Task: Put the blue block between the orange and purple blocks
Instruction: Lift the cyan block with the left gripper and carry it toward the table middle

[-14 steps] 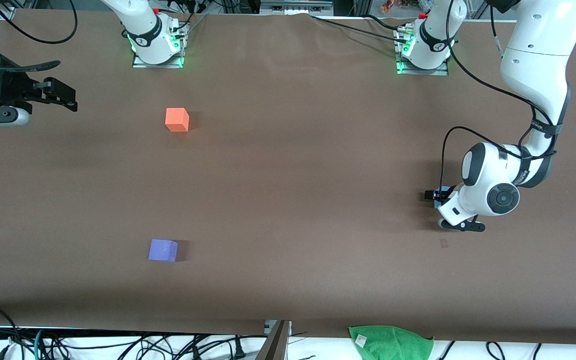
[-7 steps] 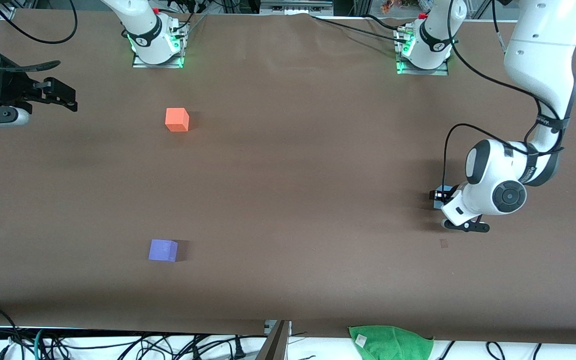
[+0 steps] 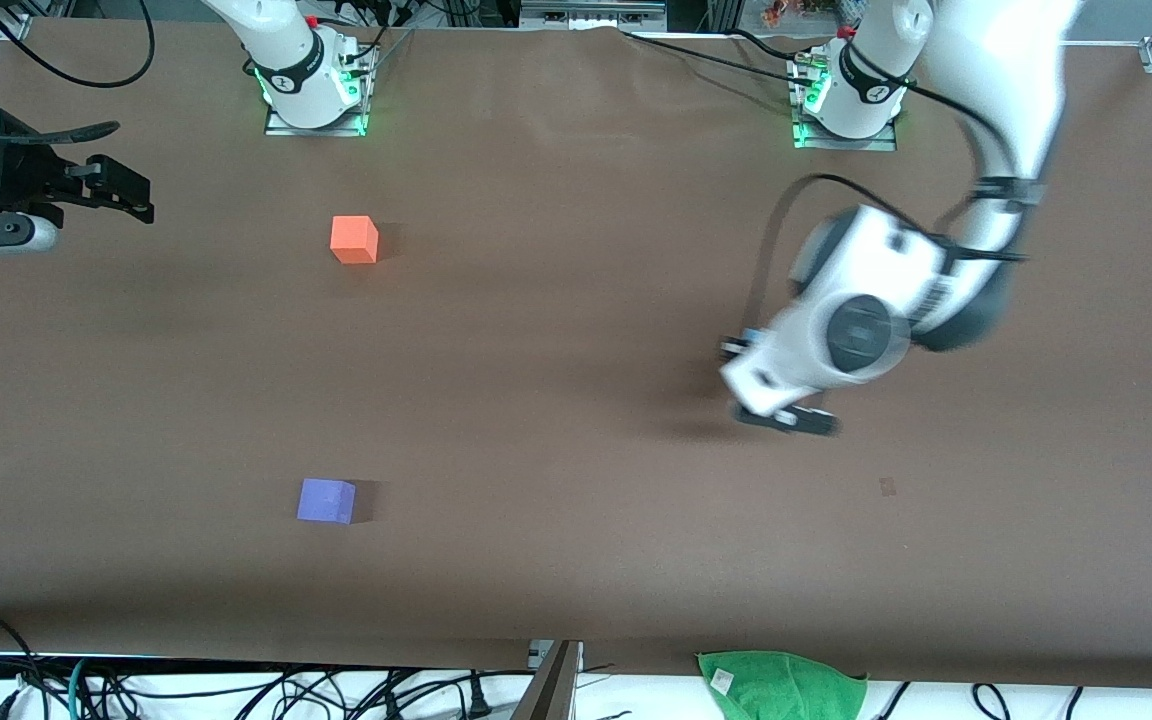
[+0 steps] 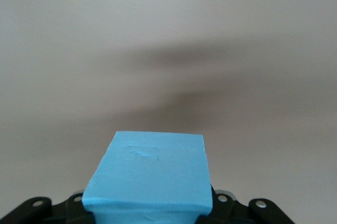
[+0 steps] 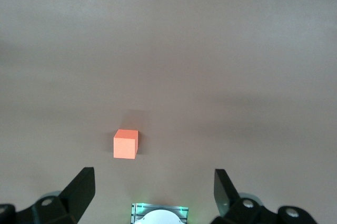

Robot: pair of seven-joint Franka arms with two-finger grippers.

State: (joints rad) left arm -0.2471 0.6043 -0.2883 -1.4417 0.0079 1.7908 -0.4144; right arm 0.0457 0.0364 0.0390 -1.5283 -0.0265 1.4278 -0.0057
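left end effector [image 3: 748, 352] clamped on blue block [image 4: 150, 179], over desk [image 3: 556, 400] | right end effector [image 5: 152, 187] waits, apart | carry level, lower between orange block [image 3: 354, 240] and purple block [image 3: 326, 500]

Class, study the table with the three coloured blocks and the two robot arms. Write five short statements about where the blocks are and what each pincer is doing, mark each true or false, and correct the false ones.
1. The left pincer is shut on the blue block. True.
2. The blue block rests on the table. False: it is held up above the table.
3. The orange block lies nearer to the front camera than the purple block. False: the purple block lies nearer.
4. The right pincer is open and holds nothing. True.
5. The orange and purple blocks touch. False: bare table separates them.
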